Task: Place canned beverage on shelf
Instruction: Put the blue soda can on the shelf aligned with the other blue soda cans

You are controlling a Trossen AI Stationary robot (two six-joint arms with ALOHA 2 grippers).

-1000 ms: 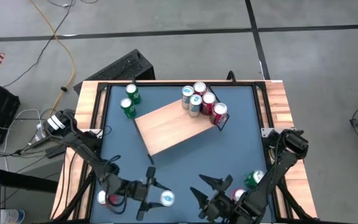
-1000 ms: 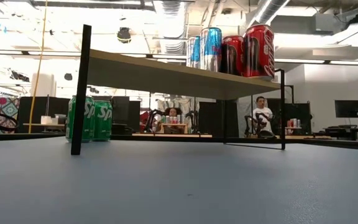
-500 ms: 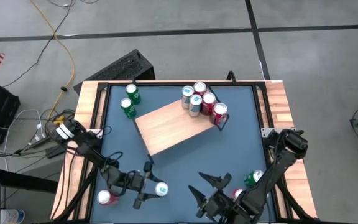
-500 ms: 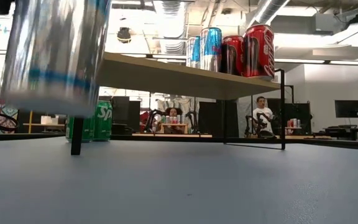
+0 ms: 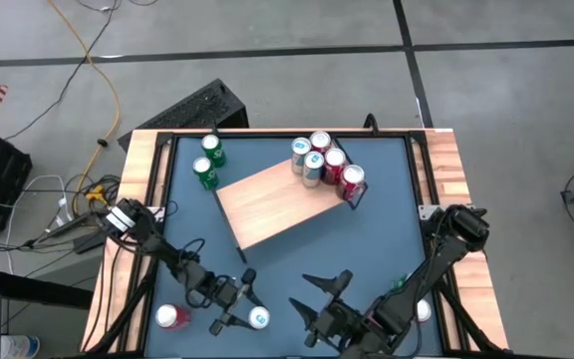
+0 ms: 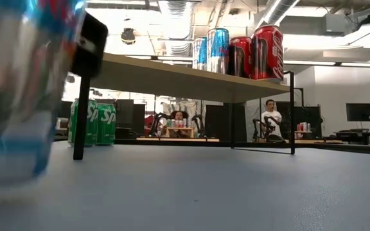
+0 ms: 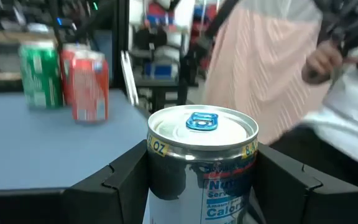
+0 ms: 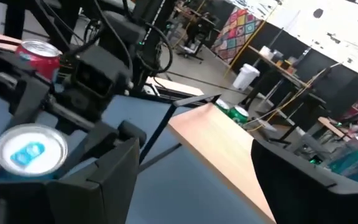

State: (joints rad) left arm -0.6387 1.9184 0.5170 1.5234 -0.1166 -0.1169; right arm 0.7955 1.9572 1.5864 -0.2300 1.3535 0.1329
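My left gripper (image 5: 239, 311) is near the table's front edge, shut on a silver can with a blue tab (image 7: 202, 155). That can fills the left of the low view (image 6: 24, 96). My right gripper (image 5: 317, 299) hovers open just to its right, with nothing between its fingers (image 8: 104, 180). The shelf (image 5: 277, 204), a light wooden board on thin black legs, stands mid-table. Several cans (image 5: 322, 165) stand on the shelf's far right end. Whether the held can's base touches the tabletop I cannot tell. My left gripper pinches the silver can's side wall (image 7: 160, 186) between its two fingers (image 7: 120, 186), one on each opposite side below the top rim. The fingers lie level and come from the table's left. The can stands roughly upright, top up, low by the tabletop.
A red can (image 5: 170, 317) stands left of my left gripper. Two green cans (image 5: 207, 165) stand on the table beyond the shelf's left end. More cans (image 5: 422, 311) sit by my right arm at the near right. People sit in the room behind (image 6: 272, 119).
My left gripper has gone down toward the tabletop with the silver can, tipping to level as it sank. The can has come into the low view from above and now sits low. My right gripper has shifted a little toward the table's left and rolled.
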